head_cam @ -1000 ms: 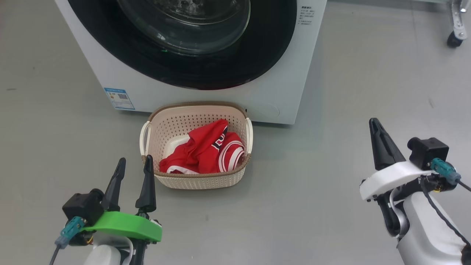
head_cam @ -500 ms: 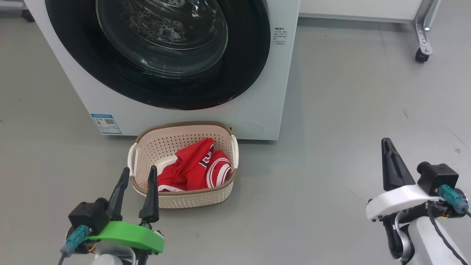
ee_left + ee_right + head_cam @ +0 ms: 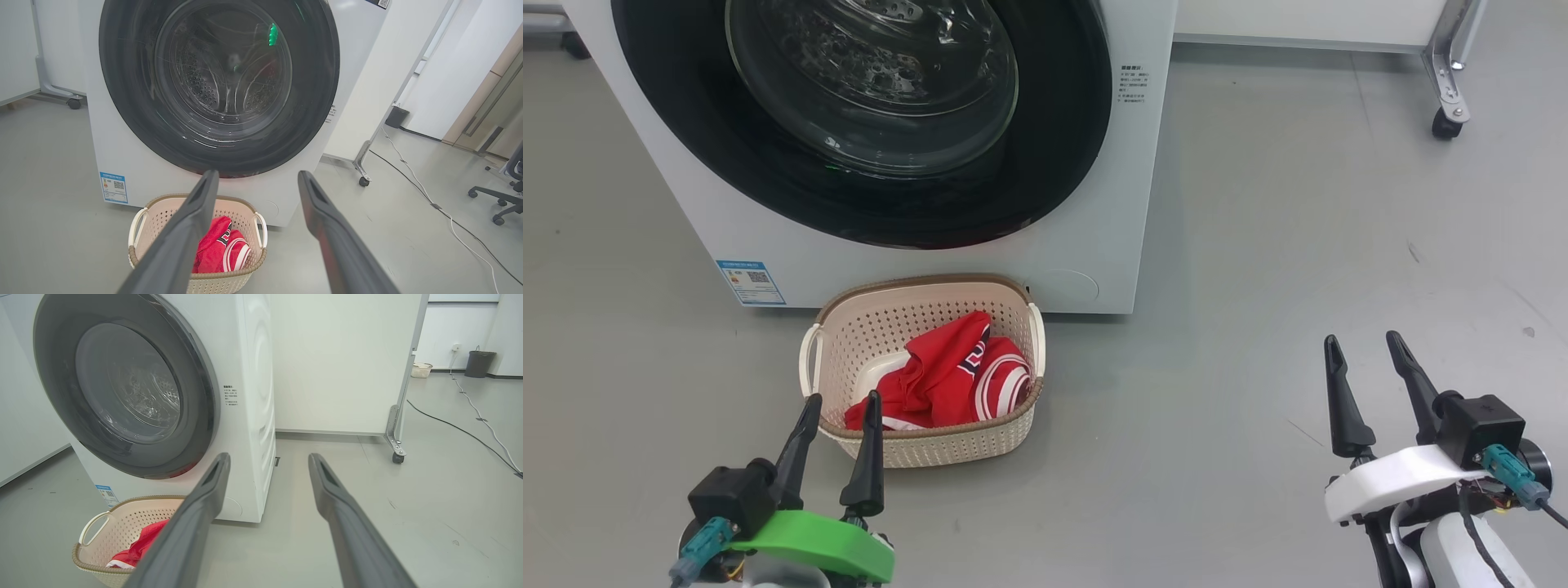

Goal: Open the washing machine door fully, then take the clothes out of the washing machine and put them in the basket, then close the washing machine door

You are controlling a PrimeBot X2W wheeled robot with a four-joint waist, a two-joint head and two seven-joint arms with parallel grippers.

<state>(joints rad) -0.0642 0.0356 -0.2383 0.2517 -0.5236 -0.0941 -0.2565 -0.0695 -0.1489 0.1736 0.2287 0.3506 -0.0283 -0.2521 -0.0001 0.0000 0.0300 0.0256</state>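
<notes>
Clothes (image 3: 939,376) sit in the basket (image 3: 947,445) and the washing machine door (image 3: 874,90) looks shut, so basically done I reckon. Both sets of jaws spread wide, holding nothing.

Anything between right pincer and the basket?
Nothing; bare grey floor runs from the right pincer to the basket, per the head view.

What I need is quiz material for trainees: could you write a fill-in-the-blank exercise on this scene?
The clothes in the basket are ____ with white trim.
The washing machine door is ____.
The left tool and right tool both stand ____.
Missing words: red; closed; open.
</notes>
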